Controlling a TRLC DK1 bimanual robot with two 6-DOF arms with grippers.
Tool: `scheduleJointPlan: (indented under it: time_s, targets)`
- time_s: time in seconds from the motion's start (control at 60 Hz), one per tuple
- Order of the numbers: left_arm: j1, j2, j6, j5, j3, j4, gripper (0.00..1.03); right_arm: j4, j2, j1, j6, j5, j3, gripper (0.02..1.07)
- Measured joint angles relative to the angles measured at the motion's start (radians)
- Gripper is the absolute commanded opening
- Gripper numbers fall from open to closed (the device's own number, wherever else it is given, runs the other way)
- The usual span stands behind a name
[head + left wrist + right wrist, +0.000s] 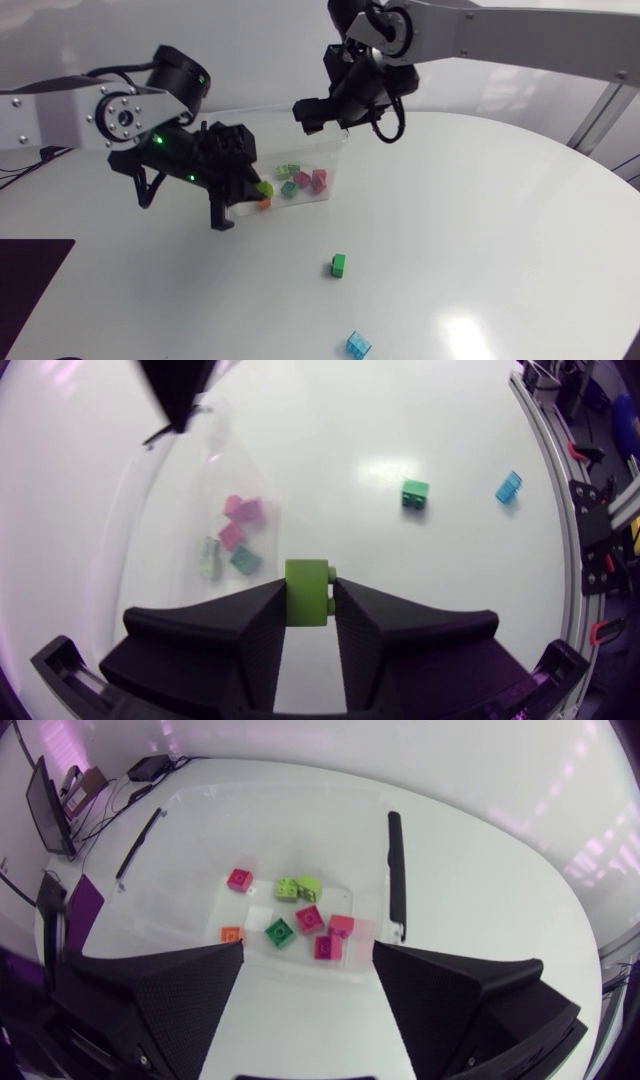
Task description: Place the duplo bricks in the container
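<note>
Left tool (309,586) clamped on lime brick (306,598), studs sideways.
Right tool (308,948) gapes above container (350,860); clear walls barely visible.

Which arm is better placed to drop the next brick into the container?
Left. The left gripper is shut on a lime brick close by the container; the right gripper hangs open and empty above it.

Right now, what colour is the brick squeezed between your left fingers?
Lime green. The brick shows best in the left wrist view.
</note>
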Motion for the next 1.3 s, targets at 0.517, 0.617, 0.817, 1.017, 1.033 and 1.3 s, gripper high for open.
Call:
scheduleJointPlan:
  time_s: [0.517,0.617,0.817,1.017,1.033,1.3]
  targets:
    - [0.095,0.294,-0.346,-0.13,0.291,0.386,0.45,0.076,-0.27,0.121,-0.127,-0.045,-0.605,1.02]
    - [0.098,0.342,-0.386,-0.171,0.303,0.399,0.96,0.113,-0.213,0.137,-0.127,-0.039,-0.612,1.02]
    - [0.099,0.31,-0.414,-0.182,0.294,0.418,0.99,0.152,-0.097,0.146,-0.131,-0.014,-0.615,0.99]
    - [0.092,0.133,-0.414,-0.166,0.179,0.414,0.98,0.184,-0.06,0.139,-0.176,-0.021,-0.646,0.97]
    - [0.09,0.117,-0.413,-0.159,0.17,0.408,0.98,0.187,-0.06,0.138,-0.181,-0.023,-0.65,0.96]
    - [0.064,-0.122,-0.373,-0.077,-0.025,0.309,0.98,0.215,-0.055,0.132,-0.251,-0.045,-0.693,0.7]
